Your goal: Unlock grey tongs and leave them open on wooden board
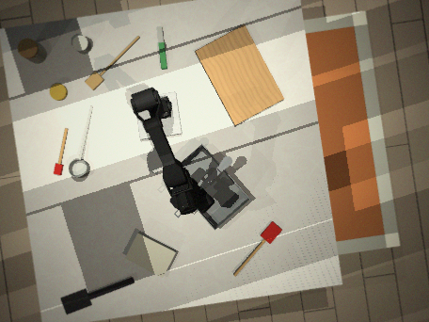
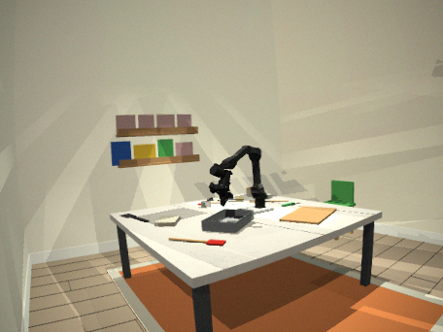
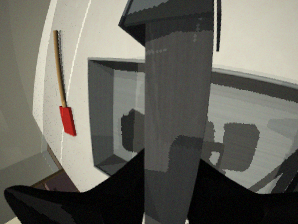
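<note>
My gripper [image 1: 203, 201] [image 2: 223, 201] [image 3: 165, 151] is shut on the grey tongs [image 3: 176, 100] and holds them above the roasting tin [image 1: 236, 215] [image 2: 219, 224] [image 3: 102, 112]. In the wrist view the tongs run up between the fingers as one broad grey bar, with a wider dark part at the top. Their arms look pressed together; whether the lock is on cannot be told. In the top view the arm hides most of them, and no light grey end shows over the tin. The wooden board [image 1: 241, 77] [image 2: 307, 215] lies flat, with nothing on it.
A red-headed spatula [image 1: 271, 233] [image 2: 216, 243] [image 3: 67, 121] lies in front of the tin. A pale block [image 1: 162, 258] [image 2: 167, 220] and a black turner [image 1: 76, 301] lie at the table's left front. A green-handled tool [image 1: 163, 56] lies beyond the arm's base.
</note>
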`<state>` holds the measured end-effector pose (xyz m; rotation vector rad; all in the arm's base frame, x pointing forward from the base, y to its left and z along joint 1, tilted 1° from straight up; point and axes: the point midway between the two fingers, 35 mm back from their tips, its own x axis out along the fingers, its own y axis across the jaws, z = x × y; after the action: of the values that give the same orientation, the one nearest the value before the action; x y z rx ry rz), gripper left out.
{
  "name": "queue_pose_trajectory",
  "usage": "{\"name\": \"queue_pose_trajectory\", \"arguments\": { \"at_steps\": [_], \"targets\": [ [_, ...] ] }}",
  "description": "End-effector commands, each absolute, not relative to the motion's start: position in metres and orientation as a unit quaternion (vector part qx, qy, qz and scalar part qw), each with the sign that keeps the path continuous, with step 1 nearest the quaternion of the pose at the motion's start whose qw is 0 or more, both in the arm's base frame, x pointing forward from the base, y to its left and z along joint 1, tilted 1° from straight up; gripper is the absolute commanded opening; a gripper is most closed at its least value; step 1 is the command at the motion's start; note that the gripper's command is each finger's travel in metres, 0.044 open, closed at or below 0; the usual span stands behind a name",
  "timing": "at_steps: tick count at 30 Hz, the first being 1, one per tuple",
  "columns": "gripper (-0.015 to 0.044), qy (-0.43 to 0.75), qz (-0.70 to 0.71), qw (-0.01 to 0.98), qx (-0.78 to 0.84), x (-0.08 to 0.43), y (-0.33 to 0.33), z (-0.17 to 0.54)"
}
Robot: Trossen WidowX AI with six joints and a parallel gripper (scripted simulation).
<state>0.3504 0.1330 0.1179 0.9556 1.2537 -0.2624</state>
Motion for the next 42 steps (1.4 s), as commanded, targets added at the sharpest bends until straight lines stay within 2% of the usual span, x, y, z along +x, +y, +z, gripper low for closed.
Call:
{"name": "queue_pose_trajectory", "arguments": {
  "at_steps": [1,29,42],
  "targets": [
    [-0.0150,0.572,-0.139,0.693,0.416,0.3541,0.1334,0.1174],
    [-0.0150,0.643,-0.274,0.654,0.289,0.3534,0.1269,0.1164],
    [-0.0150,0.647,-0.271,0.654,0.284,0.3503,0.1306,0.1169]
  ]
}}
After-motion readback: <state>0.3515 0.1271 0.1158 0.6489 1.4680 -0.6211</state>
